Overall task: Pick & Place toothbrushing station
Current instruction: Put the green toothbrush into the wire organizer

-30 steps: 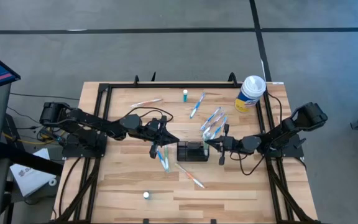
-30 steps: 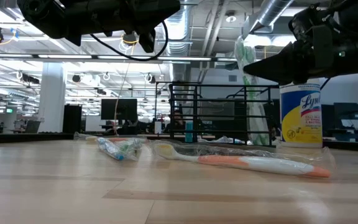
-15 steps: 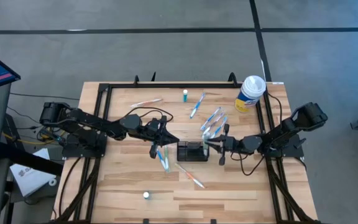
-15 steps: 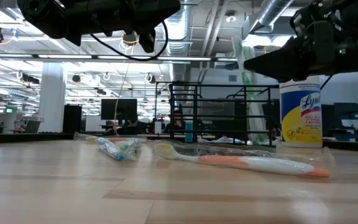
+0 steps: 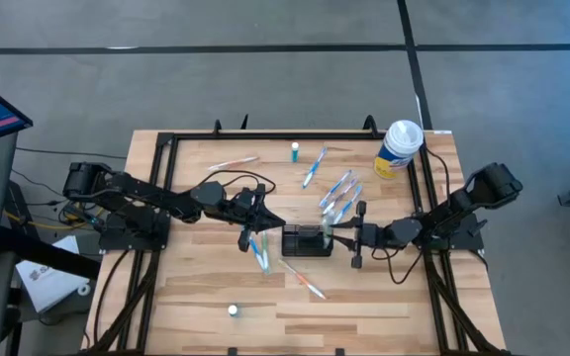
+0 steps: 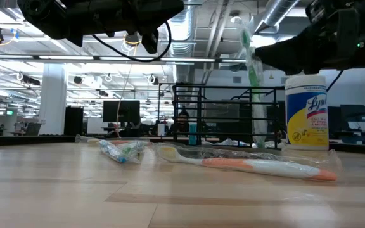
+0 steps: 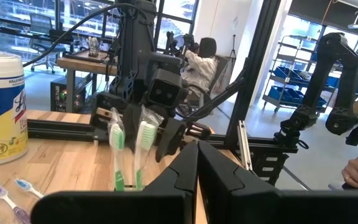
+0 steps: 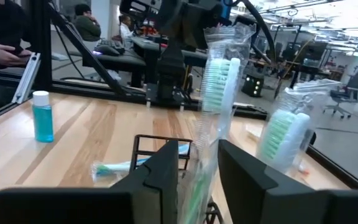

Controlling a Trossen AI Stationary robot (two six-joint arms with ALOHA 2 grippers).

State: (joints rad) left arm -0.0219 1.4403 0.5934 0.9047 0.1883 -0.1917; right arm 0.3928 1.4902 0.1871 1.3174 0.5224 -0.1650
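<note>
Black toothbrushing station (image 5: 306,241) sits mid-worktop, two wrapped green toothbrushes (image 7: 129,152) upright in it. Right gripper (image 5: 349,236) just beside it, fingers parted around one wrapper, grip uncertain. Left gripper (image 5: 261,220) closed, empty, hovering near station.

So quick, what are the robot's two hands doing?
Left gripper: shut, holding nothing.
Right gripper: open beside the toothbrushing station, around a wrapped toothbrush.
</note>
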